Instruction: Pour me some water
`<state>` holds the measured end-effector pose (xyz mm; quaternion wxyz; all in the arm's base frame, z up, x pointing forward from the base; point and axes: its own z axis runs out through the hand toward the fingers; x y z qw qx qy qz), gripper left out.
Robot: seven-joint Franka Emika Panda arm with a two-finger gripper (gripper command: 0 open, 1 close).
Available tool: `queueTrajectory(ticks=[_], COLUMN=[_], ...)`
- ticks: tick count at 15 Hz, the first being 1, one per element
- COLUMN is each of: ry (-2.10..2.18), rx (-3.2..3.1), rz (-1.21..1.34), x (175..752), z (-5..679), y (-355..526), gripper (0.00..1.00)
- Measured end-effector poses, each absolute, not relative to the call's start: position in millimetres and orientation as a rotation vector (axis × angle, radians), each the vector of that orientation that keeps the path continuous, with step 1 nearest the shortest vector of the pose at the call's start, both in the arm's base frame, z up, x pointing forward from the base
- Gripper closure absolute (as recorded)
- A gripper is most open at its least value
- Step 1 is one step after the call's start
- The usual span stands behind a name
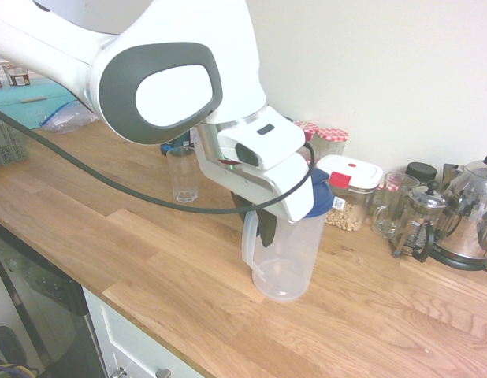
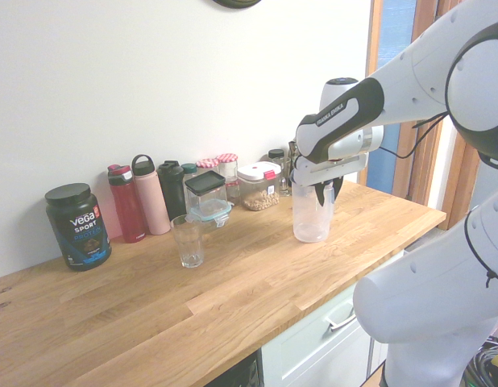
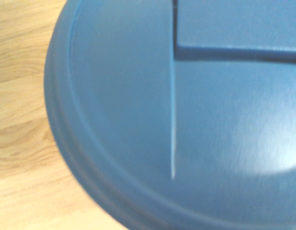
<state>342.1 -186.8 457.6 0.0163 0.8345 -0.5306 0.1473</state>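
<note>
I see the clear plastic jug (image 1: 284,256), cylindrical with a blue lid (image 3: 186,120), standing upright on the wooden tabletop (image 2: 233,298). Behind the jug a row of jars, bottles and a lidded container (image 1: 348,189) lines the wall; an empty drinking glass (image 2: 187,240) stands well apart. My fingers (image 1: 263,222) reach down beside the jug's handle; I cannot tell their grip.

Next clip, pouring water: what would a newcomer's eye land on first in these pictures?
The big white arm, whose gripper hangs at the handle side of a clear jug standing upright on the wooden counter. The jug's blue lid fills the wrist view. An empty drinking glass stands apart from the jug, in front of a row of bottles and jars along the wall.
</note>
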Motion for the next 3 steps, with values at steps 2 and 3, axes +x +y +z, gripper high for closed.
queueTrajectory(ticks=[2,3], ry=[-1.641,-1.624], rx=[2.624,2.654], rz=[0.271,0.161], x=[329,319], z=[452,453], y=[-191,-193], gripper=[0.00,0.00])
